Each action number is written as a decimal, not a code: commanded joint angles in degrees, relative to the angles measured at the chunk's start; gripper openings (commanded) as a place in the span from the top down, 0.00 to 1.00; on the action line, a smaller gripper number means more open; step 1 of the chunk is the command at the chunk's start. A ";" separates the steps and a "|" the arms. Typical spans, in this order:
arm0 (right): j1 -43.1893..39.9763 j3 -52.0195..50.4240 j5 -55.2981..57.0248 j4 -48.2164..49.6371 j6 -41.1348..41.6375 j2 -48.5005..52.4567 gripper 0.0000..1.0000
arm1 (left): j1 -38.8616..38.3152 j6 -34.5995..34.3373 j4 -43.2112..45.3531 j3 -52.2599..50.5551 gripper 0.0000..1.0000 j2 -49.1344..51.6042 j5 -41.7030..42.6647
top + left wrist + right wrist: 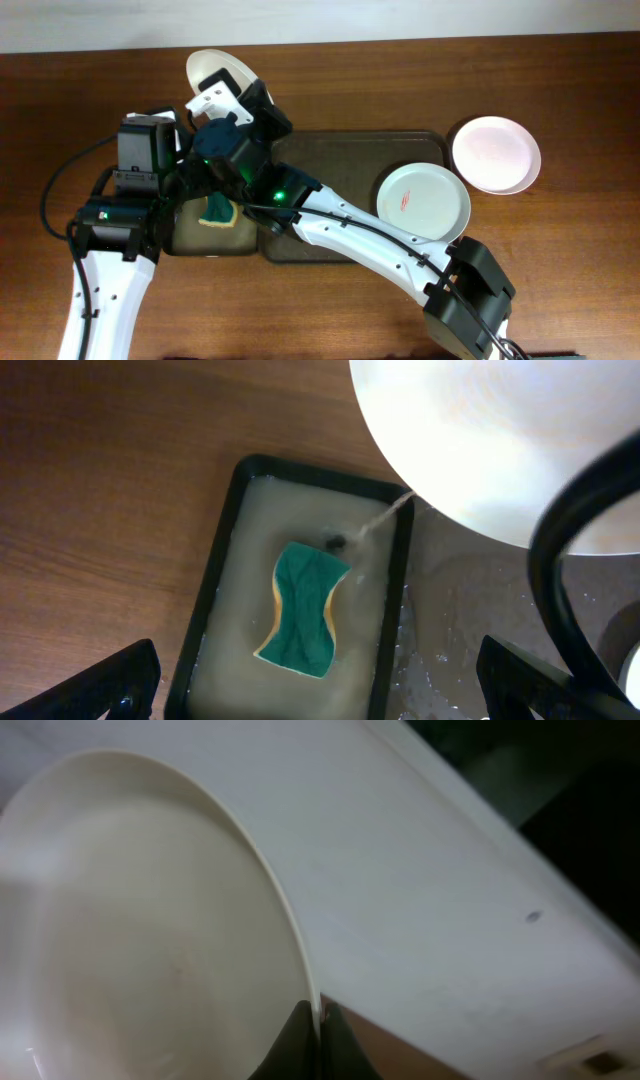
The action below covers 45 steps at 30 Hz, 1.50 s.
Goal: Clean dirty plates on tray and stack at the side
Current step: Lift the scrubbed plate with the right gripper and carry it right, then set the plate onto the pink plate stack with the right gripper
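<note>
Plates first: my right gripper [318, 1032] is clamped on one white plate [212, 72] by its rim, holding it tilted at 11 o'clock. My left gripper [315, 695] hangs wide open and empty over the sponge tray [212, 565]. A smeared plate [423, 200] lies on the large tray [335, 160] at 3 o'clock.

Overhead: the right arm [360, 235] hides the left part of the tray [350, 160] and much of the sponge tray [205, 248]. Left wrist view: raised plate [480, 430] cropped at top and right. Right wrist view: raised plate blurred, cropped at left and bottom.
</note>
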 commanded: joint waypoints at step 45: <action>-92.56 -0.61 -71.08 -64.98 34.25 -0.33 0.96 | 0.07 0.02 0.22 0.44 0.01 -0.87 0.22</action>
